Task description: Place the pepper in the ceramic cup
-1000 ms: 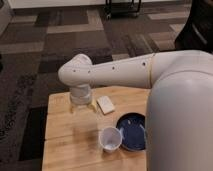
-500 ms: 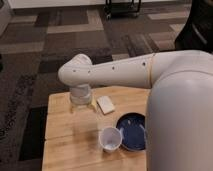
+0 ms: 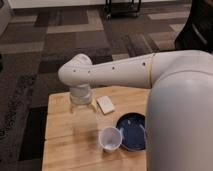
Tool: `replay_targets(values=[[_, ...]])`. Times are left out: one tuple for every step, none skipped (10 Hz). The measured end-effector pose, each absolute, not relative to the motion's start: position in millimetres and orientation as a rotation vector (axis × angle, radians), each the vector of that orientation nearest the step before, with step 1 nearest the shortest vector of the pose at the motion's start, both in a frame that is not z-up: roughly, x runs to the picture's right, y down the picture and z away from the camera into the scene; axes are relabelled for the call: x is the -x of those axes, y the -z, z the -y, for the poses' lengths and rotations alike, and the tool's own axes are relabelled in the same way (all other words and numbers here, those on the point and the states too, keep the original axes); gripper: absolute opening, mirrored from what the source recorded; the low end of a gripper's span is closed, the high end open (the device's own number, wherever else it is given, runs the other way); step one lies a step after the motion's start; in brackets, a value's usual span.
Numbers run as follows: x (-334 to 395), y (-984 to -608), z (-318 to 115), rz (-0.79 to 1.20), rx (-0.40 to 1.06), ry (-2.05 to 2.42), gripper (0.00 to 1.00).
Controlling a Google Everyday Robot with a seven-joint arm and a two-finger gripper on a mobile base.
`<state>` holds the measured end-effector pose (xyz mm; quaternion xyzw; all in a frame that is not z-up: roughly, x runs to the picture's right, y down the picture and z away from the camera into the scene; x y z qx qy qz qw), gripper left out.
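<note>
Pepper was out of my sight, so I could not say where it lay. Nearest me, the cup [image 3: 110, 139] stood upright on the wooden table [image 3: 65, 132], just beside the blue plate [image 3: 132, 131]. Farther back, my gripper [image 3: 83, 106] hung well above the table, pointing straight down with its jaws spread wide; the gap between them showed below my wrist. A pale flat slab [image 3: 105, 104] lay just beside it. Beyond the table lay patterned carpet [image 3: 50, 40] and a dark cart [image 3: 122, 6].

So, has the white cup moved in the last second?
No. The ceramic cup stays at the rim of the dark blue plate; the gripper hangs over the table behind it.
</note>
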<state>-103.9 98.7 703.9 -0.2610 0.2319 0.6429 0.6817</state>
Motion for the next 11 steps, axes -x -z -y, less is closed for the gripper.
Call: replay_targets(values=[[104,-704,-99,-0.520,0.585,-1.442,0.65],[104,-704,-99,-0.520,0.585,-1.442,0.65],[82,-708,-92,-0.514,0.622,-1.479,0.65],[77,-711,-89,-0.499,0.647,-1.486,0.65],[71,-714,-87,-0.484,0.673,-1.492,0.65],[62,-717,-85,-0.479,0.693,-1.500,0.65],[37,-725,-84,-0.489,0.726,-1.518,0.65],[26,-727,-83,-0.501,0.728,-1.524,0.65],[23,-728,-83,-0.506,0.729,-1.525,0.65],[26,-727,-84,-0.505,0.732,-1.520,0.65],[24,-727,-84,-0.506,0.731,-1.523,0.65]])
